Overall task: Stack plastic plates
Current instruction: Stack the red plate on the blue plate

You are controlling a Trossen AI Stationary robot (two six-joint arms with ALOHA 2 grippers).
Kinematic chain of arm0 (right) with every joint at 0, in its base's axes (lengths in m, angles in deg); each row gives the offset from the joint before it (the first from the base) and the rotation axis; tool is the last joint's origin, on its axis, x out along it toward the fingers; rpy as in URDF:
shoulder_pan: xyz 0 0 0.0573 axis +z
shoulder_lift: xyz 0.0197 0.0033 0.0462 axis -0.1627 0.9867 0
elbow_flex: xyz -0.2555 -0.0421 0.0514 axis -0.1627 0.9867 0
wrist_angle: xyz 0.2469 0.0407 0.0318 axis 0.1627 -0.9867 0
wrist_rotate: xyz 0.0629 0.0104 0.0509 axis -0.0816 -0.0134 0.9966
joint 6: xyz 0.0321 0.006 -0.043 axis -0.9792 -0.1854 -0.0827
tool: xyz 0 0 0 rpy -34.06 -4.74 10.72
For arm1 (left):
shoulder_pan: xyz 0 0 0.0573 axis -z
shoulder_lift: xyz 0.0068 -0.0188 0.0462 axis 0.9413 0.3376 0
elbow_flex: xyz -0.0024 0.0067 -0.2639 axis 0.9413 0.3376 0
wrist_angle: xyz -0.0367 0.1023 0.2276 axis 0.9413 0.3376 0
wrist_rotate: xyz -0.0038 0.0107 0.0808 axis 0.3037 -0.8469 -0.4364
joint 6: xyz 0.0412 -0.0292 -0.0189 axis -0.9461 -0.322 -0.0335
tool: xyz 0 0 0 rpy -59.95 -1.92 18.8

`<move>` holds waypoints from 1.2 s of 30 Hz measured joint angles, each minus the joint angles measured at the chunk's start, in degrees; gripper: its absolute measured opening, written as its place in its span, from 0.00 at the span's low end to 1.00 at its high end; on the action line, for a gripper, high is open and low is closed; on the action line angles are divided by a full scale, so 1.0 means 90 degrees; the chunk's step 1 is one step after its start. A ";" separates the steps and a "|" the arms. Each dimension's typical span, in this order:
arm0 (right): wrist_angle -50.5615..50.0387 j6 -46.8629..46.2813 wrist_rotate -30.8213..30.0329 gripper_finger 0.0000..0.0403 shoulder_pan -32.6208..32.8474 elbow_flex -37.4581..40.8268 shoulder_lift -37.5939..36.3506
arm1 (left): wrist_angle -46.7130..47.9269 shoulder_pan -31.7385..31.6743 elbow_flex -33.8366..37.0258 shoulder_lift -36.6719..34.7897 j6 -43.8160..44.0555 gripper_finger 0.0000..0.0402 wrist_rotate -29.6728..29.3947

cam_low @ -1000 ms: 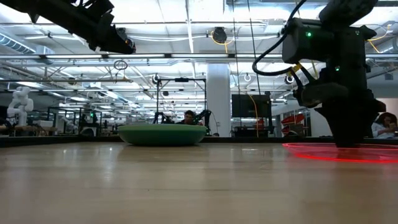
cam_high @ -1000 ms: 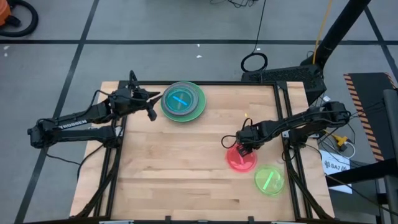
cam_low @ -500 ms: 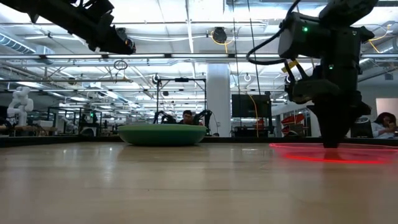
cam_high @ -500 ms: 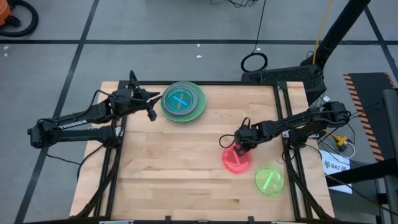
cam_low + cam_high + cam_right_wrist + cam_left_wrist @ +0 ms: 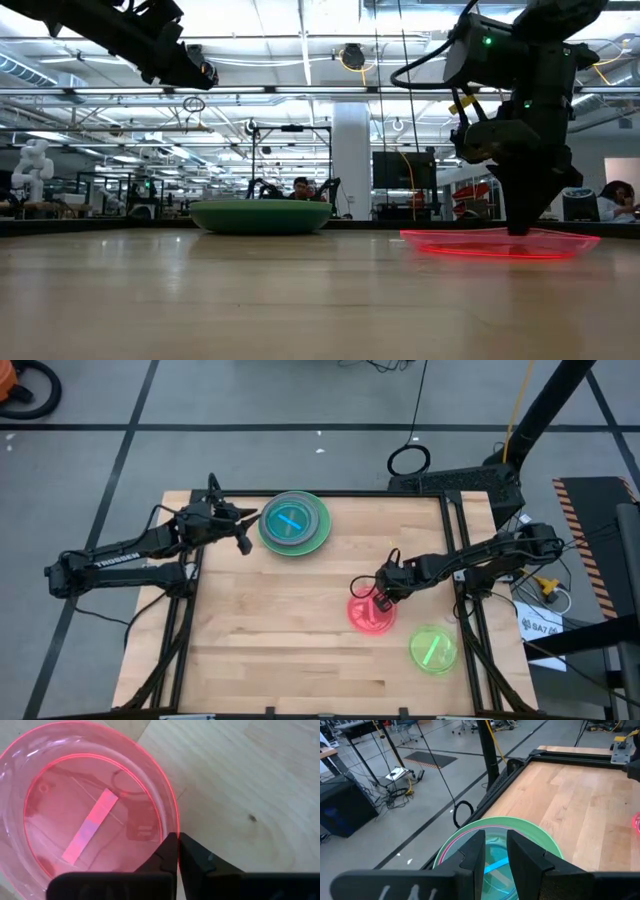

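Note:
A translucent pink plate [image 5: 370, 612] lies on the wooden table right of centre, with my right gripper [image 5: 381, 598] shut on its far rim. In the right wrist view the pink plate [image 5: 90, 805] fills the left part of the picture. A translucent lime plate [image 5: 433, 649] lies flat nearer the front right corner. At the far edge stands a stack of plates [image 5: 293, 523], green at the bottom and teal on top. My left gripper [image 5: 245, 532] hangs in the air just left of the stack, its fingers [image 5: 495, 851] a little apart with nothing between them. My right gripper pinches the pink plate's rim [image 5: 173, 826] on the plate's far right side, one finger inside the plate and one outside. The fingers come steeply from above, pointing down. In the low view the plate [image 5: 500, 244] sits low on the table under the gripper.
Black frame rails [image 5: 455, 550] run along the table's edges. Bare wood lies between the stack and the pink plate. The low view shows the room behind, with a person [image 5: 302, 188] far off.
My right gripper has shut on the pink plate's rim and gone a little toward the table's left edge. The pink plate has slid that way with it, away from the lime plate.

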 joint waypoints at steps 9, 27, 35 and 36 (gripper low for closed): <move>0.0511 0.0545 -0.0662 0.00 -0.0005 -0.0002 -0.0138 | -0.0007 0.0036 0.0000 0.0000 0.0379 0.22 0.0530; 0.3538 0.3498 -0.3747 0.00 -0.0010 -0.0005 -0.0708 | -0.0813 0.1264 0.0000 0.0589 0.0716 0.22 0.0891; 0.5219 0.5426 -0.4680 0.00 -0.0012 -0.0010 -0.0687 | -0.1548 0.1691 0.0000 0.1419 0.0501 0.22 0.0898; 0.5420 0.5648 -0.4685 0.00 -0.0017 -0.0010 -0.0687 | -0.1596 0.1708 0.0000 0.1503 0.0484 0.22 0.0899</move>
